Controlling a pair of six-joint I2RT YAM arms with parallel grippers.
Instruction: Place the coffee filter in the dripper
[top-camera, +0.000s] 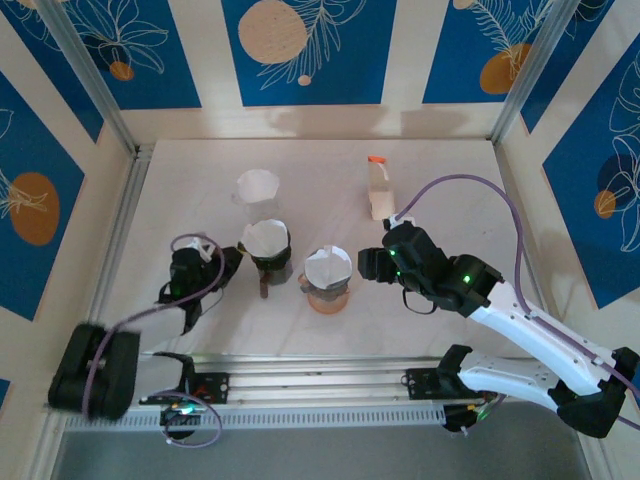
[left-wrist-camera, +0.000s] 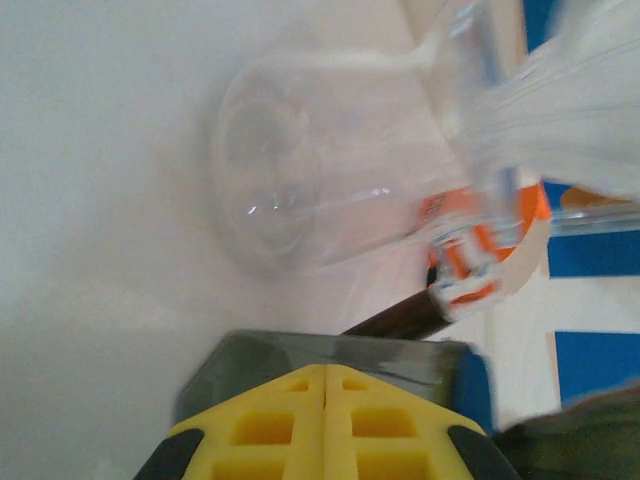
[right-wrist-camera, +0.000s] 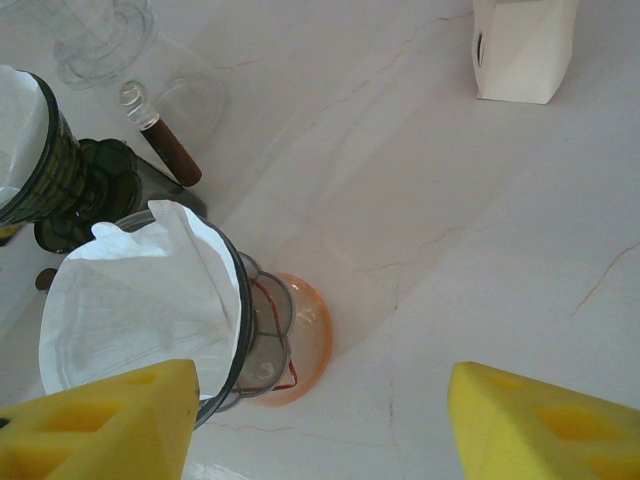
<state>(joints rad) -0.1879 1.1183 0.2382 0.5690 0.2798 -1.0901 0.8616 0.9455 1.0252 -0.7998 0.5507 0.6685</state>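
Three drippers stand mid-table, each with a white paper filter inside. The grey dripper on an orange base (top-camera: 327, 285) holds a filter (top-camera: 327, 265). The dark green dripper (top-camera: 267, 262) and the clear glass dripper (top-camera: 258, 188) stand further left and back. My right gripper (top-camera: 368, 263) is open just right of the orange-based dripper (right-wrist-camera: 285, 345), with its filter (right-wrist-camera: 140, 300) beside the left finger and nothing between the fingers (right-wrist-camera: 110, 425). My left gripper (top-camera: 228, 258) is shut and empty left of the green dripper; its yellow fingers (left-wrist-camera: 290, 420) meet flat, facing the clear glass dripper (left-wrist-camera: 300, 180).
A white carton with an orange cap (top-camera: 378, 190) stands at the back right, also in the right wrist view (right-wrist-camera: 525, 45). A brown handle (right-wrist-camera: 172, 152) sticks out from the green dripper (right-wrist-camera: 40, 160). Bare white tabletop (right-wrist-camera: 480, 250) lies to the right.
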